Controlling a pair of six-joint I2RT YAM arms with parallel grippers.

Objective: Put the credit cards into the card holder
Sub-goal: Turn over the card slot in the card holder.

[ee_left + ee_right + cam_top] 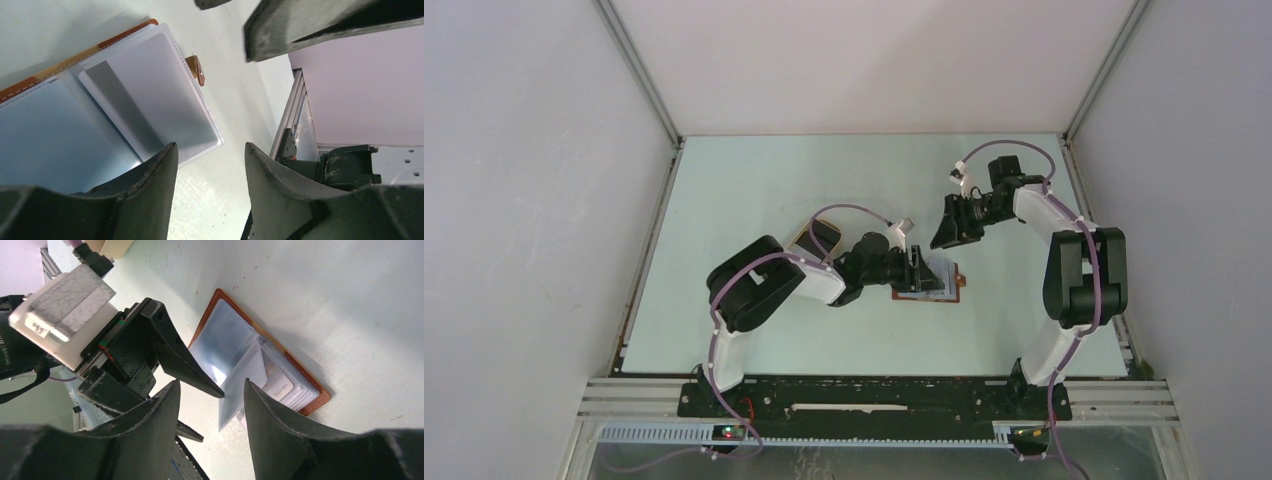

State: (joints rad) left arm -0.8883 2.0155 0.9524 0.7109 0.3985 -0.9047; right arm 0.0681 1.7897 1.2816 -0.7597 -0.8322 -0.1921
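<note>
Left claw point(921, 272): from overhead, jaws roughly half apart with nothing between them, set low over the near-left part of the reddish-brown leather folding card holder point(946, 284), which lies open near the middle of the pale green table point(754, 180).
Left arm: elbow folded close to its base, forearm stretched to the right.
Right claw point(942, 238): jaws apart and empty, raised above the table just beyond the card holder, pointing down and left.
Right arm: upright from its base, bent sharply at the elbow, forearm reaching left.
Hidden overhead: the left arm covers most of the beige oval tray point(812, 236); the left claw covers much of the card holder's pages.
Left wrist view, fingers point(150, 195): mostly bare table shows in the gap; the card holder's clear sleeve corner pokes into it.
Sleeve: a pale card with a grey stripe point(150, 100) sits behind clear plastic.
Snap tab point(196, 70): sticks out past the right edge.
Cut off: the card holder runs off the left edge.
Right wrist view, right fingertip: at a raised clear sleeve point(242, 375).
Credit cards point(282, 387): tucked in the stacked sleeves; print unreadable.
</note>
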